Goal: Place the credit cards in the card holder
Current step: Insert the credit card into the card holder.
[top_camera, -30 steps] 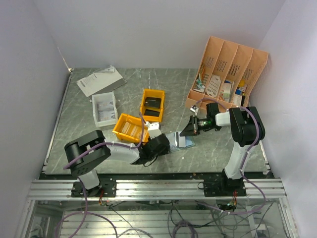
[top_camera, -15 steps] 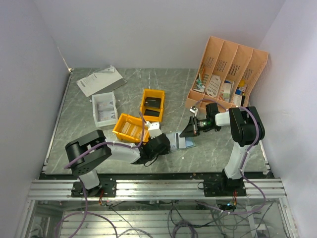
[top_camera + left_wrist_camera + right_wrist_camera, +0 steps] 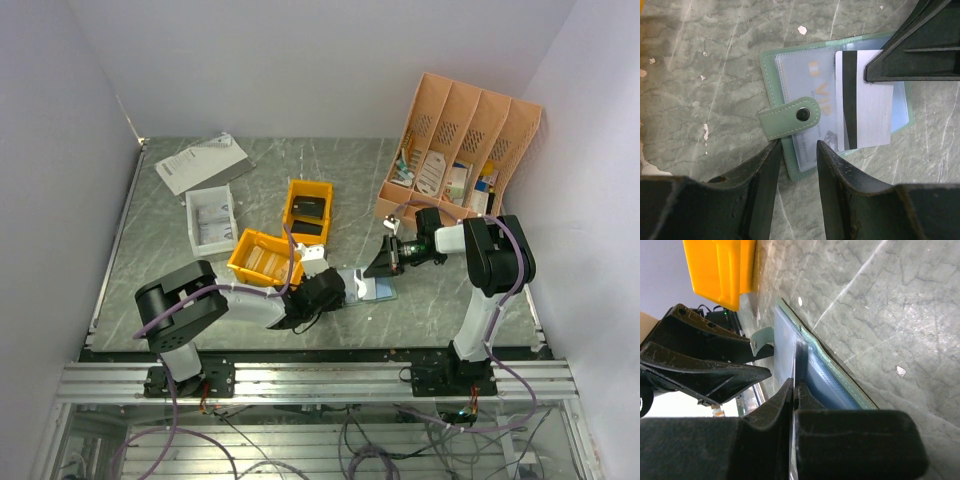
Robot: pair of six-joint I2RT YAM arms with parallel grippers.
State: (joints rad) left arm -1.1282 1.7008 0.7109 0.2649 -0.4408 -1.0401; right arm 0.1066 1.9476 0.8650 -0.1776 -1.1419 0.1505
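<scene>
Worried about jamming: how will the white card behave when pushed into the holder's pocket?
The white card looks flat and straight, pinched by the right gripper, so probably stiff. Its smooth face may slip. Thin, it could snag entering the card holder.

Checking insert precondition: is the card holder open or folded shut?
Open: the card holder lies spread flat, inside facing up, its snap strap undone and sticking out sideways.

A grey-green marbled table [image 3: 180, 290] carried paper sheets [image 3: 202, 162] at 10 o'clock, a white tray [image 3: 211, 220] at 9, an upper yellow bin [image 3: 307, 212] near centre, a lower yellow bin [image 3: 262, 258] at 8, a peach desk organiser [image 3: 460, 150] at 2 and the open card holder [image 3: 805, 85] at 5.
</scene>
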